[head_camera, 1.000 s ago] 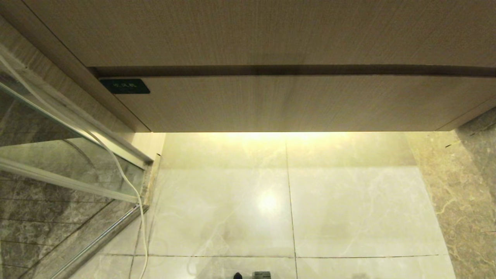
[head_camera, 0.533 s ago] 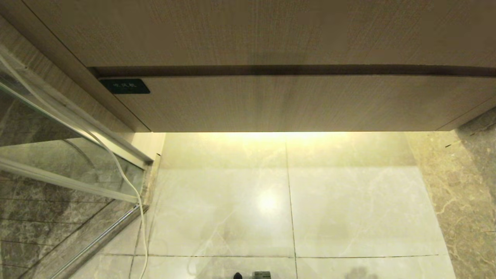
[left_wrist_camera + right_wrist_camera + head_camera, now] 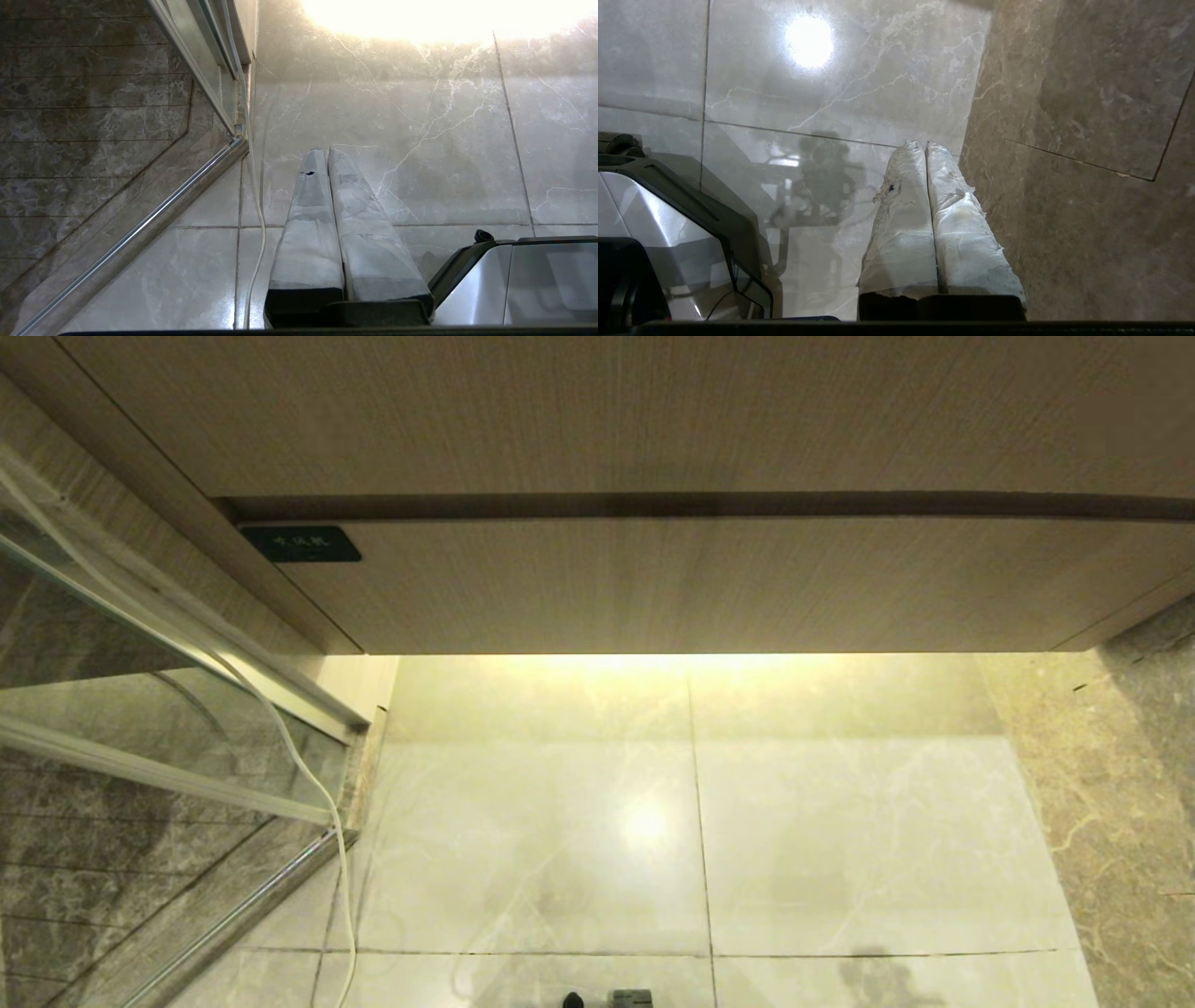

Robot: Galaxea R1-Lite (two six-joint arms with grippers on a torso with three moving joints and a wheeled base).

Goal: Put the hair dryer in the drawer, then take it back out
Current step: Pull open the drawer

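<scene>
Wood-grain drawer (image 3: 691, 586) sitting closed at twelve o'clock in the head view, running nearly full width, its small dark label (image 3: 301, 543) showing at ten o'clock on the front. Taller plain panel (image 3: 616, 415) lying directly above, parted from it by a dark groove. Warm light glowing along the underside onto pale marble floor tiles (image 3: 822, 840). Glass shower door (image 3: 140, 728) standing at eight o'clock, with a white cord (image 3: 317, 793) trailing down beside its metal rail toward six o'clock. Hair dryer appearing in none of the three views; location impossible to give.

Left gripper (image 3: 324, 151) hanging over the pale tiles in the left wrist view, padded fingers (image 3: 306, 224) pressing flat together, nothing between them, the cord running just beside at nine o'clock of the fingers. Silver and black robot base (image 3: 514, 280) showing at four o'clock.

Right gripper (image 3: 923, 144) pointing down near the seam between the pale tiles and the brown marble (image 3: 1087, 116), wrapped fingers (image 3: 901, 219) likewise lying pressed together and gripping nothing. Dim reflection on the polished tile at nine o'clock of the fingers, possibly the robot's own arm, too murky for certainty. Neither gripper entering the head view.
</scene>
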